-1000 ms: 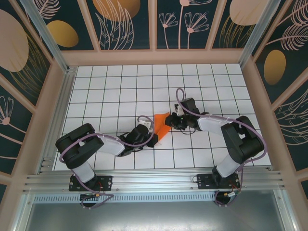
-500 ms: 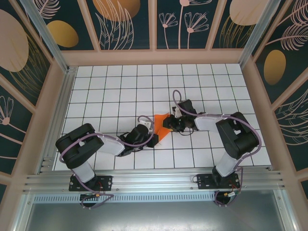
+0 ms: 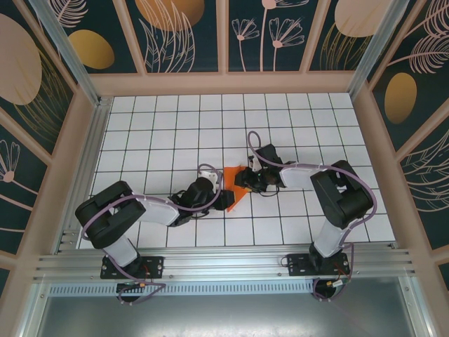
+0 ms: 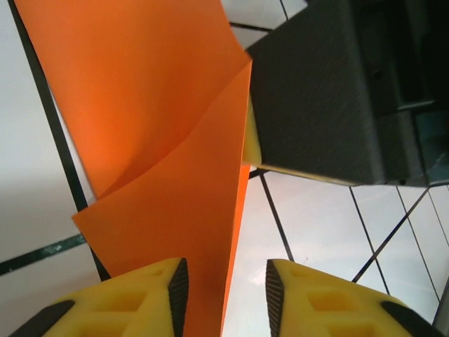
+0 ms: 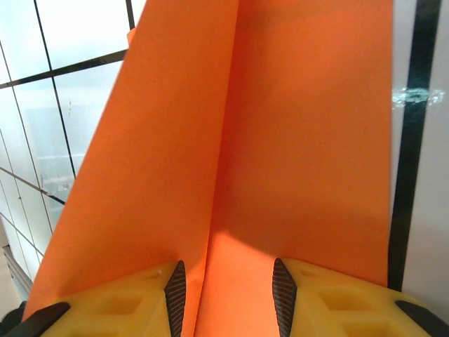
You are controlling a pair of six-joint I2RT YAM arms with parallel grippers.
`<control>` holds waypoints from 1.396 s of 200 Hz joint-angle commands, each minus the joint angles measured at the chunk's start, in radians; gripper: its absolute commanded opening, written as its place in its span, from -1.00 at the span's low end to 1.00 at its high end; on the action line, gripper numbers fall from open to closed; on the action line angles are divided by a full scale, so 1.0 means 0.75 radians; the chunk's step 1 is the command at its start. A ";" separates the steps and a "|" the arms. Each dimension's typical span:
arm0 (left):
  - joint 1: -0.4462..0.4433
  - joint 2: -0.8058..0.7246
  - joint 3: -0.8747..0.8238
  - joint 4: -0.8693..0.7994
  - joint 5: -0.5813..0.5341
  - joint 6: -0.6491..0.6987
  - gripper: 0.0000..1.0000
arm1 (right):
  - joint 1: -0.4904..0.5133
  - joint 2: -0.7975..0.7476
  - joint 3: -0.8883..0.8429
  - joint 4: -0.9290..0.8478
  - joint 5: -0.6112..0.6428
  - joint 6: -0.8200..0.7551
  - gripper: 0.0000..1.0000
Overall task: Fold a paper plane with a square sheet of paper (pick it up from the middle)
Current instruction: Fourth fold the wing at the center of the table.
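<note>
The orange paper (image 3: 234, 188) lies creased and layered on the white grid table, between the two grippers in the top view. My left gripper (image 3: 219, 197) is at its near-left side. In the left wrist view an upper layer of the paper (image 4: 147, 140) lifts off the table, and its raised edge runs into the open gap of the left gripper (image 4: 226, 298). My right gripper (image 3: 243, 180) is over the paper's right part. Its jaws stand apart astride a long crease in the paper (image 5: 280, 133), close above it; right gripper (image 5: 228, 298) open.
The right gripper's black body (image 4: 330, 91) sits very close ahead of the left fingers. Pink frame walls (image 3: 224, 83) enclose the grid table (image 3: 175, 126). An aluminium rail (image 3: 224, 263) runs along the near edge by the arm bases.
The right gripper has lowered slightly toward the paper. The left wrist has risen slightly. The paper stays in place.
</note>
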State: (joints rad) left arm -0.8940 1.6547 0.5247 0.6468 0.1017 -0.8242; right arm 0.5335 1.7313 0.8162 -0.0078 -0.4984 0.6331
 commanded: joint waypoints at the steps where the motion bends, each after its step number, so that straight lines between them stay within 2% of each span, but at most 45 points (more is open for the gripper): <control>1: 0.015 -0.005 0.052 -0.006 0.008 -0.021 -0.19 | 0.011 0.036 0.024 -0.064 0.054 -0.026 -0.17; 85: 0.017 0.134 0.206 -0.258 -0.024 0.008 -0.16 | 0.011 0.049 0.037 -0.066 0.059 -0.014 -0.18; 113: 0.017 0.152 0.227 -0.269 0.025 0.023 -0.16 | 0.011 0.050 0.039 -0.064 0.059 -0.010 -0.19; 162: 0.018 0.168 0.237 -0.260 0.014 0.018 -0.30 | 0.011 0.053 0.029 -0.063 0.053 -0.010 -0.19; 188: 0.017 0.171 0.226 -0.259 -0.016 0.001 -0.46 | 0.011 0.053 0.022 -0.065 0.059 -0.014 -0.18; 230: 0.034 0.169 0.154 -0.126 0.047 -0.058 -0.69 | 0.011 0.055 0.013 -0.066 0.069 -0.011 -0.17; 279: 0.105 0.183 0.015 0.204 0.202 -0.204 -0.74 | 0.004 0.053 0.002 -0.058 0.069 -0.003 -0.13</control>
State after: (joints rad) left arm -0.8421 1.7702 0.5804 0.6365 0.1764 -0.9051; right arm 0.5350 1.7420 0.8310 -0.0185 -0.4915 0.6338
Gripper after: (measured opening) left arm 0.132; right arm 0.429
